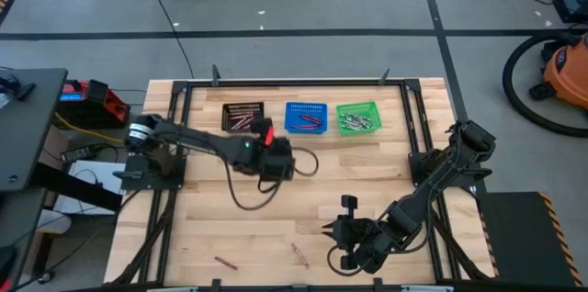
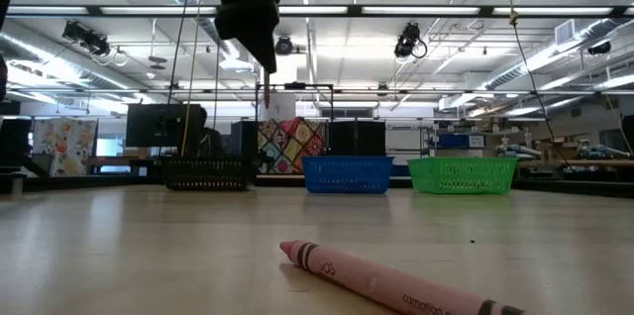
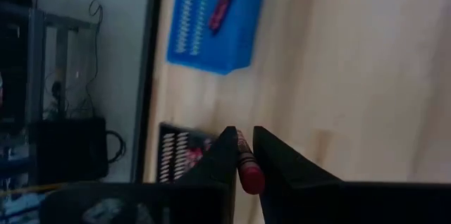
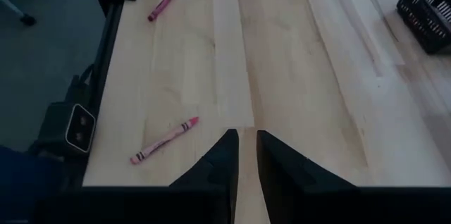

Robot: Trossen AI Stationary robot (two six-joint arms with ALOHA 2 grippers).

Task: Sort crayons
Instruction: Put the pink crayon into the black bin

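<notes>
Left gripper [image 3: 243,155] raised above the table [image 1: 367,182], just on the near side of the black basket [image 1: 244,116], jaws clamped on a red crayon [image 3: 248,171] held between the tips; in the low view, that crayon hanging point-down from the arm, high over the black basket. Judged from this: a carry toward a drop, with release not yet made. Black basket already holding several reddish crayons; blue basket [image 1: 306,117], next along the same row, holding pink-magenta ones [image 3: 225,0]; green basket [image 1: 358,116], last in the row, holding pale grey ones [image 1: 356,123]. So most of the sorting apparently done. Left over: two crayons loose on the table well away from the black basket, toward the near edge — a pink one [image 4: 164,141] just beside the right gripper and a darker red one [image 4: 161,5] farther along the same edge. Right gripper [image 4: 242,155] raised over the table at that near edge, jaws slightly parted with bare wood showing through the narrow gap, nothing grasped. Remaining, by estimate: drop of the held red crayon, then pickup and sorting of the two strays.
</notes>
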